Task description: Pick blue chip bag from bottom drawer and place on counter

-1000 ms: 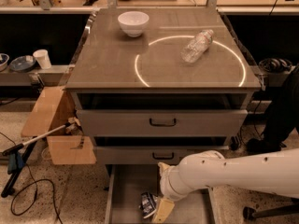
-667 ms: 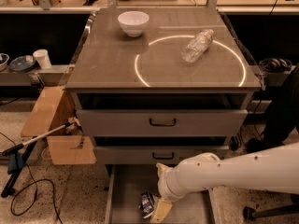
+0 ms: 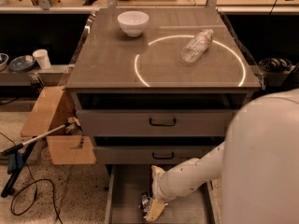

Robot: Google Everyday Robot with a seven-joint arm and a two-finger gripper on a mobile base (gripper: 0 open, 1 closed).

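The blue chip bag [image 3: 145, 201], a small dark crumpled packet with white markings, lies on the floor of the open bottom drawer [image 3: 126, 195] at the bottom of the view. My gripper [image 3: 154, 210] is down inside the drawer, right against the bag's right side and partly covering it. The white arm [image 3: 196, 174] reaches down to it from the right. The counter [image 3: 117, 64] with its glowing white circle is above, at the top of the cabinet.
A white bowl [image 3: 133, 22] and a clear plastic bottle [image 3: 197, 45] lie on the counter. Two upper drawers with black handles [image 3: 162, 122] stand slightly open above the bottom drawer. A cardboard box [image 3: 51, 125] and cables sit on the floor at the left.
The arm's upper part has swung closer and now fills the right side. The gripper has shifted slightly left, onto the bag. The bag has not moved.
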